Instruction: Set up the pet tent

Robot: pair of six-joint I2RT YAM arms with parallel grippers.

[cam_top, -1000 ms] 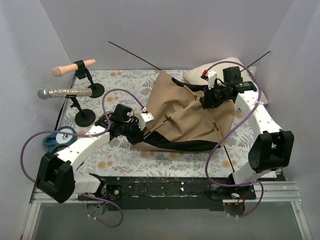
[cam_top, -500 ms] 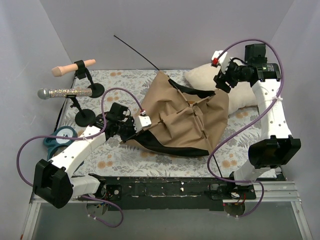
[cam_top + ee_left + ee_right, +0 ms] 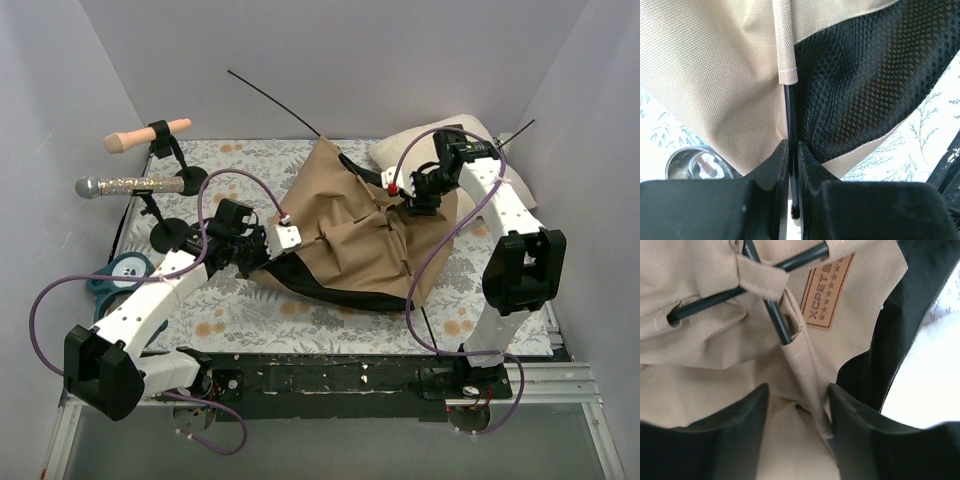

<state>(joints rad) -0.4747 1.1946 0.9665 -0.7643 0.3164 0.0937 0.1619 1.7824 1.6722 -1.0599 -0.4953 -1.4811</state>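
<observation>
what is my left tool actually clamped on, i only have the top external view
observer: the left tool is shut on a thin black pole of the pet tent.
operator: and the right tool, holding anything
observer: no, the right tool is open. Tent fabric lies between its fingers, unpinched.
operator: what is just ahead of it
observer: a brown label reading xcpet, sewn on the tan fabric.
</observation>
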